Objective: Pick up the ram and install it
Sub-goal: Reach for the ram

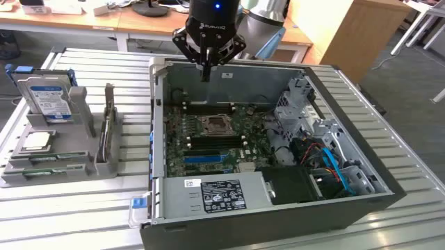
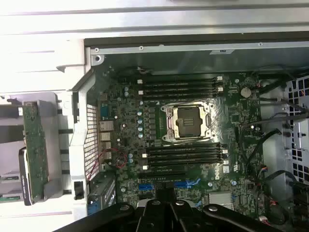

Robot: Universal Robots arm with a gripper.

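Note:
The ram (image 1: 108, 124) is a thin green stick standing on edge in the grey holder (image 1: 66, 169) at the exterior view's left, beside the open computer case (image 1: 361, 172). In the wrist view the ram (image 2: 35, 150) shows as a thin green stick at the far left edge. My gripper (image 1: 206, 77) hangs shut and holds nothing, above the inside of the case and well away from the ram. Its black fingers (image 2: 162, 205) close together over the motherboard (image 2: 125, 121). Dark memory slots (image 2: 186, 154) lie on both sides of the processor socket (image 2: 188, 121).
The holder also carries a silver hard drive (image 1: 49, 101), a square processor chip (image 1: 38, 140) and an expansion card standing upright (image 1: 56, 156). Inside the case sit the power supply (image 1: 215, 195), drive cages (image 1: 299, 104) and loose cables (image 1: 326, 161). Desks (image 1: 83, 18) stand behind.

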